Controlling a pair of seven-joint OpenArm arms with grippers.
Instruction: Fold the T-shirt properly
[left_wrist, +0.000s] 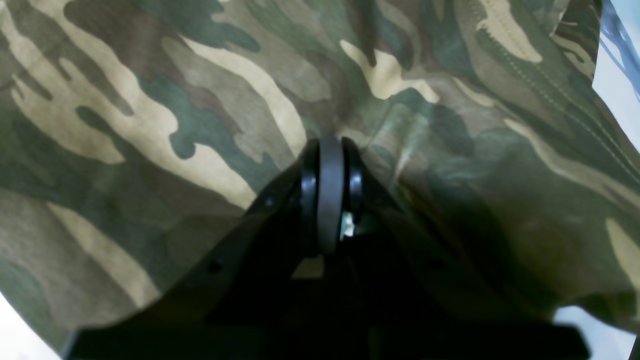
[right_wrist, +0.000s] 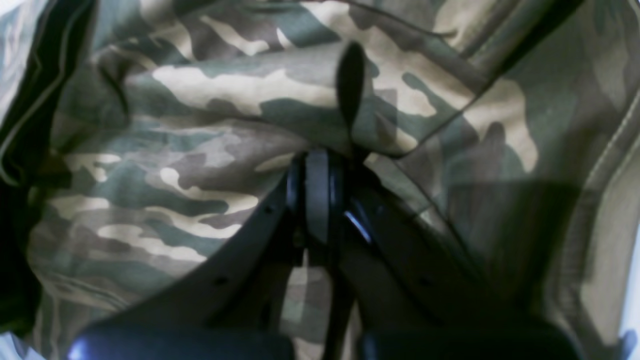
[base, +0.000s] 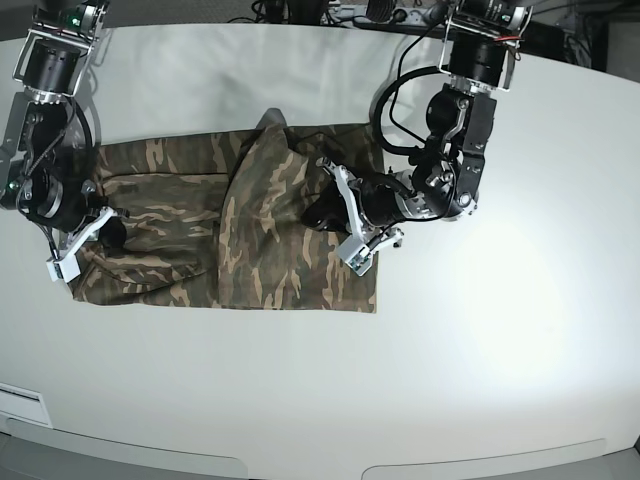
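The camouflage T-shirt (base: 250, 235) is lying partly folded across the left half of the white tabletop (base: 500, 330) in the base view, with 1 flap doubled over toward its middle.

The left tool (left_wrist: 327, 150) is pinching a ridge of fabric near one end of the shirt; its jaws are standing closed on the cloth, which is puckering around the tips. The right tool (right_wrist: 320, 160) is gripping bunched fabric at the shirt's far end, jaws likewise closed, with folds gathering on both sides.

Procedure for the step in hand, as judged from this layout:
1. Both tools are holding cloth, so lifting should stay low enough to avoid dragging the lower layers.
2. Both arms should be travelling together, keeping the held edge taut and straight.
3. The carried edge should be landing parallel to the opposite hem before either tool lets go.

Wrinkles under the doubled flap are likely to be locked in if tension is uneven.
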